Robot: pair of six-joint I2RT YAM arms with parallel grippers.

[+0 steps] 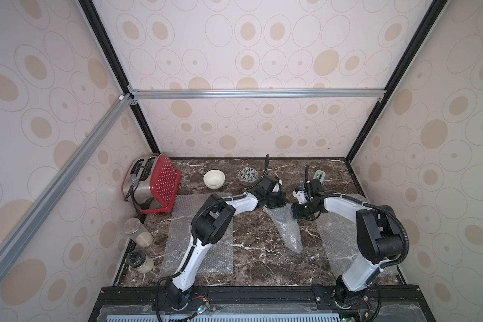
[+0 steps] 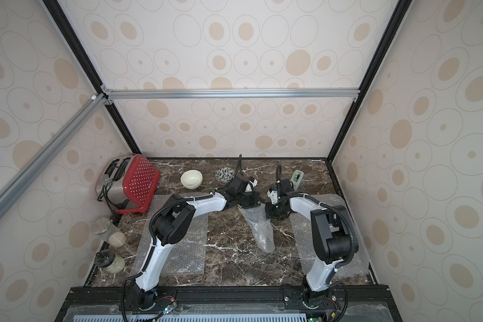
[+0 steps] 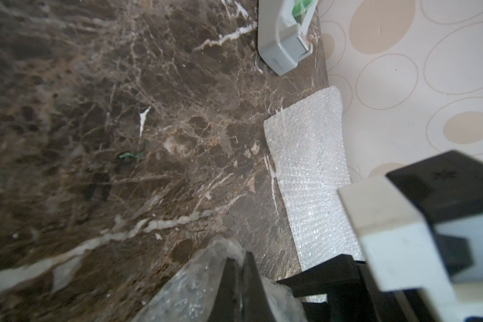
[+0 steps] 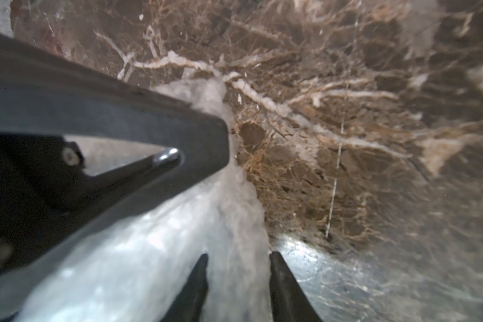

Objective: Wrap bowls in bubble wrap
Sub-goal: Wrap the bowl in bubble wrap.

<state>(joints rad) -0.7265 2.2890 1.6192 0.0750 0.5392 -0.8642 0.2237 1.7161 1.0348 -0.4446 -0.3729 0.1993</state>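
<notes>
Three pieces of bubble wrap lie on the marble table [image 1: 257, 264]. One is gathered into a cloudy bundle [image 1: 286, 231] close to the table's centre. It is wider at its 12 o'clock end and tapers toward 6, and what is inside it cannot be made out. The other two lie flat. The near-left sheet [image 1: 221, 251] is at 8 o'clock, partly under the left arm, and the near-right sheet [image 1: 335, 245] is at 4 o'clock, partly under the right arm.

Two bowls stand in the open along the far edge, both upright and apart from each other. The cream bowl [image 1: 214, 179] is at 11 o'clock. The leaf-patterned bowl [image 1: 247, 175] is at about 12, just behind the left arm's wrist.

Both grippers meet at the bundle's 12 o'clock end. The left gripper [image 3: 239, 258] is closed tight on a fold of the bundle — in the left wrist view the film bulges on either side of its fingers. The right gripper [image 4: 239, 255] sits just beside it, toward 3 o'clock. Its jaws stand part-way apart, with the bundle's edge between them in the blurred right wrist view.

Around the edges there is one red-and-steel toaster [image 1: 151, 185] at 10 o'clock. Two glass jars stand by the wall at 8 o'clock, a taller jar [image 1: 138, 231] and a shorter jar [image 1: 140, 262]. One small white holder [image 1: 319, 175] with a green part is at 1 o'clock.
</notes>
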